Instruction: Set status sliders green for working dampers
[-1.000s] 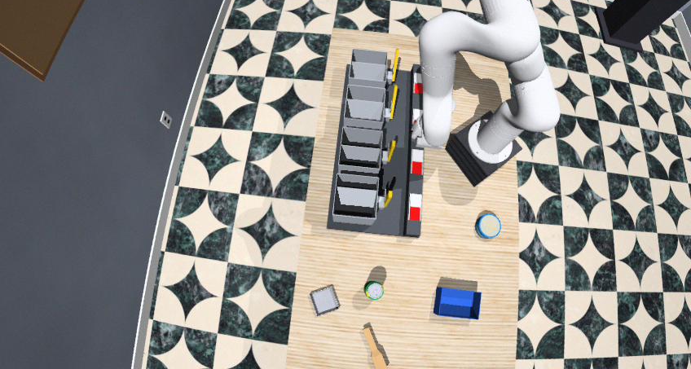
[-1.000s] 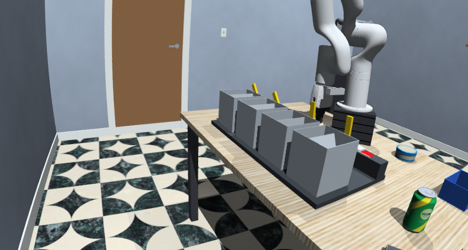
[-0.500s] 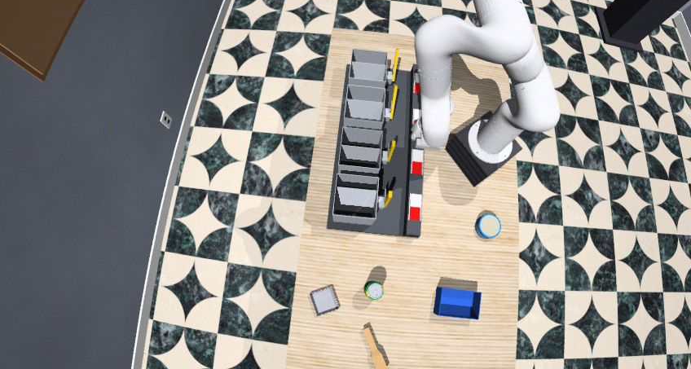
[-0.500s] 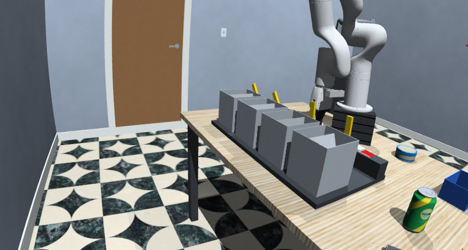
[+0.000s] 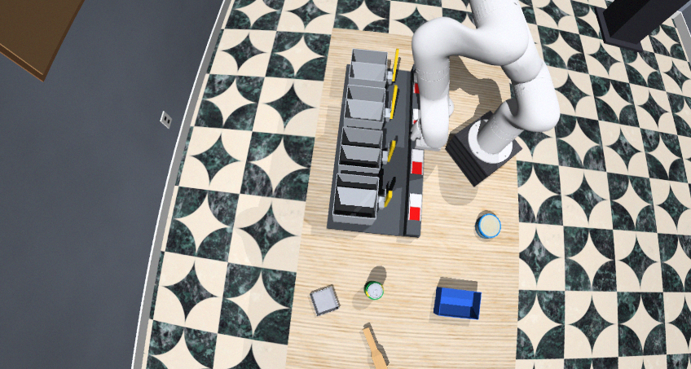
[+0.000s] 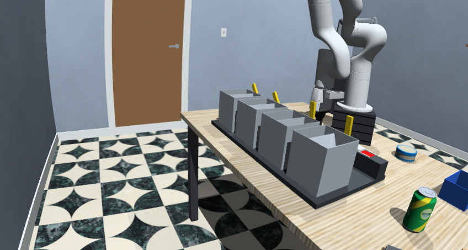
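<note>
Four grey box dampers stand in a row on a dark base (image 5: pixel 393 224) (image 6: pixel 329 200): the far one (image 5: pixel 369 63) (image 6: pixel 228 108), the second (image 5: pixel 365 106) (image 6: pixel 250 122), the third (image 5: pixel 360 147) (image 6: pixel 278 139) and the near one (image 5: pixel 356 198) (image 6: pixel 320 164). Each has a yellow lever, such as the third damper's (image 5: pixel 391 148) (image 6: pixel 312 109). The slider strip runs beside them. The third slider (image 5: pixel 416 162) and the near one (image 5: pixel 415 207) (image 6: pixel 367 153) show red. My gripper (image 6: pixel 320 115) is shut and empty, low over the strip near the second slider. The arm hides it from above.
The robot base (image 5: pixel 473 164) (image 6: pixel 356 122) stands beside the strip. A round tin (image 5: pixel 487 225) (image 6: pixel 405 153), a blue bin (image 5: pixel 457 303) (image 6: pixel 456 188), a green can (image 5: pixel 373 290) (image 6: pixel 419 209), a grey square block (image 5: pixel 324 299) and a wooden tool (image 5: pixel 374 349) lie at the table's near end.
</note>
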You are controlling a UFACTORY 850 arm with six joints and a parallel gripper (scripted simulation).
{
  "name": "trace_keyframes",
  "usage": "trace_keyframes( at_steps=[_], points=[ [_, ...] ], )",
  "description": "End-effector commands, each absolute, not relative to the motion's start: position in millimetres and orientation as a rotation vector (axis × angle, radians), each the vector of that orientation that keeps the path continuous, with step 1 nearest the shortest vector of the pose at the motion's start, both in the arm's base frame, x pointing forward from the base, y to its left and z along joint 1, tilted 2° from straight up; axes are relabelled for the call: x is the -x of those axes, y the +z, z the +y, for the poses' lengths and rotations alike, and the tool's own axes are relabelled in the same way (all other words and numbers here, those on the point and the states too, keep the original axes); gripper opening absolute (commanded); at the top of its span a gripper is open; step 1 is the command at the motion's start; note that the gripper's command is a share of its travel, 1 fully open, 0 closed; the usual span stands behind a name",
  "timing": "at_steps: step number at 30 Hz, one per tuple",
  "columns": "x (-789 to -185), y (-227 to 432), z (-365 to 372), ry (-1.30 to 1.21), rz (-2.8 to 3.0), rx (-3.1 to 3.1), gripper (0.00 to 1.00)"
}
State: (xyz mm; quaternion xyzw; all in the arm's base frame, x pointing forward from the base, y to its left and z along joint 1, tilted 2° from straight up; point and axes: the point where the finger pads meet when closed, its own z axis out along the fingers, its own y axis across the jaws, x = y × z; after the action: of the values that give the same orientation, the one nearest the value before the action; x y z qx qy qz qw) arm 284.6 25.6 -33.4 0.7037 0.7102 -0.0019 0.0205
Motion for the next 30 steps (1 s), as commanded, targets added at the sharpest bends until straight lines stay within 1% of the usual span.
trace_keyframes(
  at_steps=[1, 30],
  points=[
    [-285.0, -34.1, 25.6, -0.005, 2.202, -2.182, 0.0],
    [-285.0, -36.7, 25.5, -0.005, 2.202, -2.182, 0.0]
  ],
)
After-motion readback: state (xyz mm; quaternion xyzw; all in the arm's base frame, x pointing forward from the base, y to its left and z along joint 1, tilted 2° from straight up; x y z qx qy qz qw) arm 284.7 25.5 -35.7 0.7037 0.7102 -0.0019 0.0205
